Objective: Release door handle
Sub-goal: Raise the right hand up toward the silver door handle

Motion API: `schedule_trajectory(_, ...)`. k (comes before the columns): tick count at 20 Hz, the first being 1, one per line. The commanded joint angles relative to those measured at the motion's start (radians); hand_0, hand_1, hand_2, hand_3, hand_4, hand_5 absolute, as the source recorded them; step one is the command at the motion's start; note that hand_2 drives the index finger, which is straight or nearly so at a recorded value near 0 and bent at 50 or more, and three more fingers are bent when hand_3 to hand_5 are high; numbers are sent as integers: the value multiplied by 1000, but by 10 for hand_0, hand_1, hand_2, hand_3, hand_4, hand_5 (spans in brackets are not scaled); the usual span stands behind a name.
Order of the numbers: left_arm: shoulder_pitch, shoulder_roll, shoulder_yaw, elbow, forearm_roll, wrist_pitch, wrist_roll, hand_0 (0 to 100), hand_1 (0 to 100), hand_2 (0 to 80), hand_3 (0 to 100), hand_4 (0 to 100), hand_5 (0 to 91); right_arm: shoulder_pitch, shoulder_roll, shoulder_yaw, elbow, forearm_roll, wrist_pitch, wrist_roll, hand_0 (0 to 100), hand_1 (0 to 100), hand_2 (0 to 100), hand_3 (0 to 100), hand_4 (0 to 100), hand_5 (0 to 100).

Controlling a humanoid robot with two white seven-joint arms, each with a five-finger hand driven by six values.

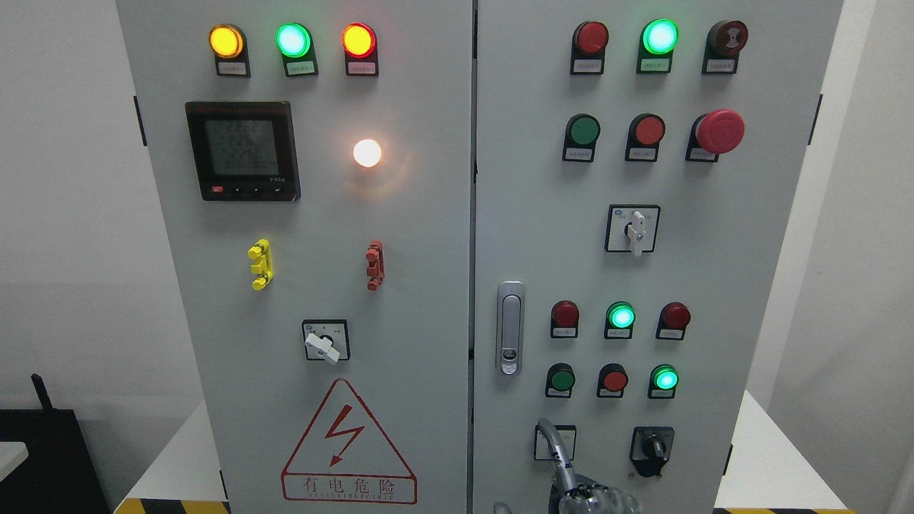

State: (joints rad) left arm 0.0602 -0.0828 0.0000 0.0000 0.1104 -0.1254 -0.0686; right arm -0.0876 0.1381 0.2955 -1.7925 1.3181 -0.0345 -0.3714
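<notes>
pale walls frame the grey cabinet (400, 300), its left door carrying lit lamps, a meter (243, 151) and a warning triangle (348, 446), and just right of the centre seam on the right door sits the door handle (510, 328), flush, its long axis vertical with the lock end pointing down. to my eye the release is not yet done: nothing touches the handle. my hand (582, 492) sits well below it at the door's bottom edge, one finger raised, holding nothing; which arm it belongs to i cannot tell.
</notes>
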Motion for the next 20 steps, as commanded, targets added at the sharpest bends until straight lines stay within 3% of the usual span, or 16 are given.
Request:
schedule_trajectory(1, 1, 0, -12, -15, 0, 0, 0, 120, 389, 0, 0, 0, 0, -63, 2, 77, 71, 153, 65, 5, 368, 375, 0, 1000, 1000, 977)
schedule_trajectory(6, 0, 0, -12, -15, 0, 0, 0, 120, 389, 0, 0, 0, 0, -115, 2, 74, 122, 156, 120, 9, 374, 372, 0, 1000, 1000, 982)
schedule_trajectory(8, 0, 0, -12, -15, 0, 0, 0, 120, 389, 0, 0, 0, 0, -126, 2, 71, 131, 156, 125, 11, 379, 373, 0, 1000, 1000, 984)
schedule_trajectory(11, 0, 0, -12, -15, 0, 0, 0, 120, 389, 0, 0, 0, 0, -136, 2, 65, 143, 153, 128, 45, 382, 371, 0, 1000, 1000, 985)
schedule_trajectory(20, 1, 0, -12, -15, 0, 0, 0, 120, 389, 0, 0, 0, 0, -167, 2, 51, 156, 147, 156, 48, 384, 362, 1, 1000, 1000, 988)
